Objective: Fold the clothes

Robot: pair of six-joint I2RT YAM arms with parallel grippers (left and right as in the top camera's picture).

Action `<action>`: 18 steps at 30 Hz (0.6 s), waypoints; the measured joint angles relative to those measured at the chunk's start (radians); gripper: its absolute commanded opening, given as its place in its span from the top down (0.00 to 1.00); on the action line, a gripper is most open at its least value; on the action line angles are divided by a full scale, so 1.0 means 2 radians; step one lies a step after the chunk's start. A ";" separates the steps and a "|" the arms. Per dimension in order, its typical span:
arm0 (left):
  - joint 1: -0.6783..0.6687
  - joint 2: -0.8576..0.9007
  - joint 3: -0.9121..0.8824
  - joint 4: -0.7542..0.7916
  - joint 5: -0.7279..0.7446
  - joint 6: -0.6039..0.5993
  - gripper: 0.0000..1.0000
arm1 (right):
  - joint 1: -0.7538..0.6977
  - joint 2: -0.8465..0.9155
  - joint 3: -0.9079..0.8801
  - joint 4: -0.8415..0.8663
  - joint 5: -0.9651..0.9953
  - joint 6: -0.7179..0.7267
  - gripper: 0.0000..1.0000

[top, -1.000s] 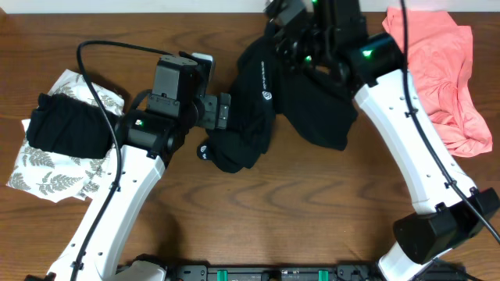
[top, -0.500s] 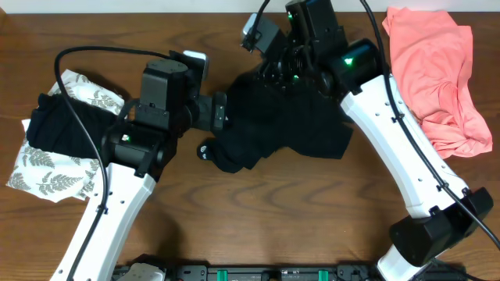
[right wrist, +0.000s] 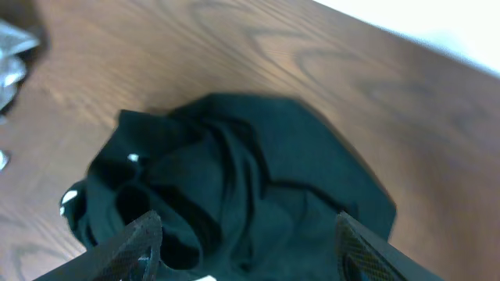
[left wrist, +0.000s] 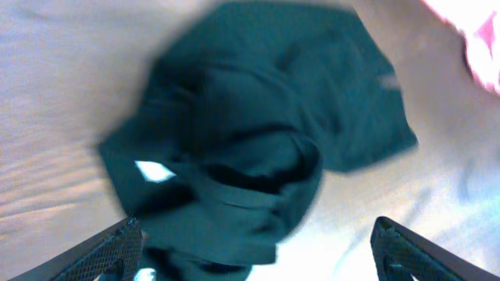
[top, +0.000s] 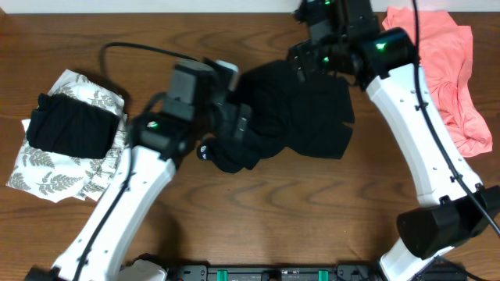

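Far out past the left arm's outer side, a white leaf-print garment (top: 47,176) lies flat with a folded black garment (top: 69,129) on top. That looks like the finished pile, parked at the table's (top: 258,211) margin so the middle stays free.

Now the left gripper (left wrist: 256,228): fingers spread wide, nothing between them. It hovers over the bunched end of the black short-sleeved shirt (top: 305,125). The shirt lies loose on the wood in a crumpled heap, held by nobody. Directly under this gripper the cloth rolls into thick ridges, with a small white logo (left wrist: 152,170) showing beside its left fingertip. Ahead of it the fabric flattens into a broader panel with a cleaner edge, a better place to bite than the roll below.

Across the heap, the right gripper (right wrist: 250,234) also stands apart and empty, looking down on the shirt's far side. Both tools sit at opposite ends of the garment, probably so they can pick it up by two corners and spread it out, though no corner is clearly exposed yet.

Beyond the right gripper's outer side, a salmon-pink garment (top: 445,86) sprawls unfolded, near the shirt but not touching it. It limits spreading room that way. The widest bare wood lies behind both grippers, toward the arm bases, so flattening is likely to go there
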 measured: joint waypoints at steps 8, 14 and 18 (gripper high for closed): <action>-0.087 0.086 0.000 -0.004 0.003 0.023 0.07 | -0.032 0.003 0.000 -0.017 0.006 0.047 0.31; -0.100 0.111 0.000 -0.011 -0.034 0.048 0.07 | -0.035 0.003 0.000 -0.024 0.006 0.055 0.31; -0.100 0.127 0.000 -0.010 -0.046 0.093 0.07 | -0.035 0.003 0.000 -0.024 0.006 0.056 0.32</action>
